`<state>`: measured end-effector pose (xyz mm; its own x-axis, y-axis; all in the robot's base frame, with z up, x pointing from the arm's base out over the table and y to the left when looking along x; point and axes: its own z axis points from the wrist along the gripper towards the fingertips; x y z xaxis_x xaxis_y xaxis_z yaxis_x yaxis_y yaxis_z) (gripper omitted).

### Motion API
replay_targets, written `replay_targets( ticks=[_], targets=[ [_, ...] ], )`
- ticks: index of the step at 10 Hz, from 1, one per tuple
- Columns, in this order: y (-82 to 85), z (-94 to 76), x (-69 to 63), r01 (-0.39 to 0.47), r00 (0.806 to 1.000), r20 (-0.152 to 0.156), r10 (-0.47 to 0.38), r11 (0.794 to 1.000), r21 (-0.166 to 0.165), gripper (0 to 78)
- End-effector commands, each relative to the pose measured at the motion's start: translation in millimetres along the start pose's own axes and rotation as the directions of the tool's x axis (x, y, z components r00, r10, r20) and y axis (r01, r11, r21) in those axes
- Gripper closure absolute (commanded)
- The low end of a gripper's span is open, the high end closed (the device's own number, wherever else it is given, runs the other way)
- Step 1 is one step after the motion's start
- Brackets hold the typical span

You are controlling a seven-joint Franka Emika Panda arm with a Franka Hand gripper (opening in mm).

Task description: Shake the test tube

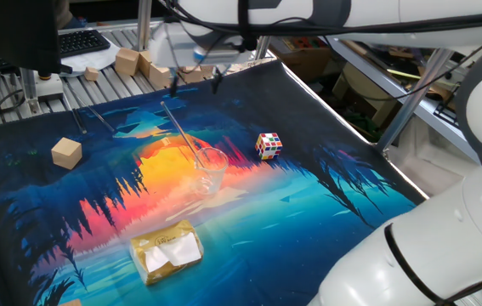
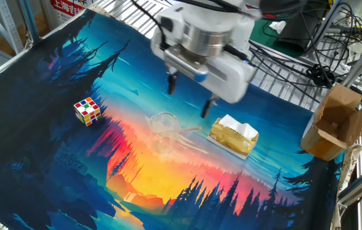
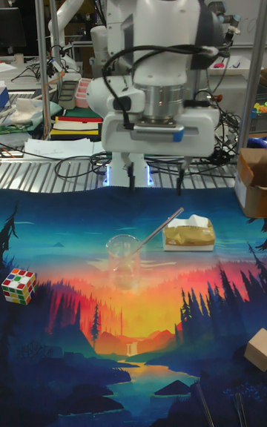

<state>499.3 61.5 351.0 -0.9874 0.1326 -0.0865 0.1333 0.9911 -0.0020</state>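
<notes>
Your end effector [image 3: 156,184] hangs above the counter [image 2: 53,83] with its two fingers spread wide and nothing between them — it touches no object. In the tall fixed view it sits above and a little behind the clear cup [image 3: 123,259], between the cup and the far edge of the printed mat.

The test tube [image 3: 159,230] stands tilted inside that cup, its lower end in the glass and its upper end leaning out over the rim toward the yellow packet [image 3: 190,235]. In one fixed view you see the same tube [image 1: 181,136] as a thin pale line slanting up from the cup [image 1: 209,169] toward the back of the counter. In the other fixed view the tube [image 2: 184,130] is faint and hard to follow against the orange print.

The colour cube [image 2: 87,110] rests on the mat well apart from the cup, and a wooden block [image 1: 66,153] lies on the opposite side — neither touches anything else.
</notes>
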Motion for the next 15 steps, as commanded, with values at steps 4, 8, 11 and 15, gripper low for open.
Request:
replay_targets(
  ticks=[4, 8, 11, 15],
  targets=[
    [56.0, -11.1, -12.5, -0.133, 0.991, -0.006, 0.133, 0.991, 0.031, 0.4],
    [59.1, -7.5, -23.2, -0.197, 0.979, -0.048, 0.2, 0.978, 0.065, 0.4],
    [60.3, 4.2, -24.9, -0.229, 0.969, -0.078, 0.235, 0.97, 0.08, 0.4],
    [60.7, 7.0, -26.8, -0.307, 0.938, -0.101, 0.333, 0.929, 0.207, 0.4]
  ],
)
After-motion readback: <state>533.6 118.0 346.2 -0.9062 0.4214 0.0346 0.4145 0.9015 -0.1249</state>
